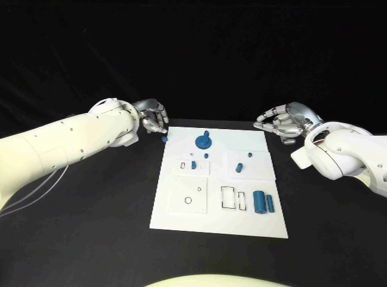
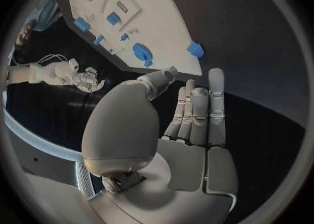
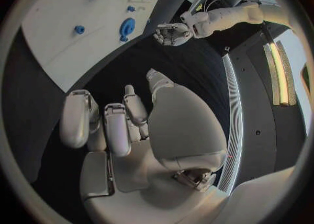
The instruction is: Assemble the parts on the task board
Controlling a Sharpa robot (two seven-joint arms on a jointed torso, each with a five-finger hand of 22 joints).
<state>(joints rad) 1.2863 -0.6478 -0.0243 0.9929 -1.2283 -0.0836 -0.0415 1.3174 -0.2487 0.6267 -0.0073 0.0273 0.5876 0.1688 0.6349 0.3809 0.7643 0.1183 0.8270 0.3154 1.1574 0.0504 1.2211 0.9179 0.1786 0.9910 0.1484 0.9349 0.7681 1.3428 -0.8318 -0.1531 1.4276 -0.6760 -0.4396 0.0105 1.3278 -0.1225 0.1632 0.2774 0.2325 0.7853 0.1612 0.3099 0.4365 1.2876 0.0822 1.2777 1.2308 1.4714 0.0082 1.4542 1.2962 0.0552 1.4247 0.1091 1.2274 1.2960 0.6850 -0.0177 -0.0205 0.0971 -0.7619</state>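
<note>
Task board (image 1: 181,209) awaits assembly; left hand (image 1: 153,116) and right hand (image 1: 282,121) hover empty, fingers apart; next, likely grasping the loose blue part (image 1: 164,139).

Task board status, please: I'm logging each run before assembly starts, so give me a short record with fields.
board: white task board in the middle of the black table
parts on board: blue disc, two blue cylinders side by side, several small blue pieces
part off board: small blue piece on the table beside the board's far left corner
left hand: holds nothing, near that corner
right hand: holds nothing, off the board's far right corner
</note>
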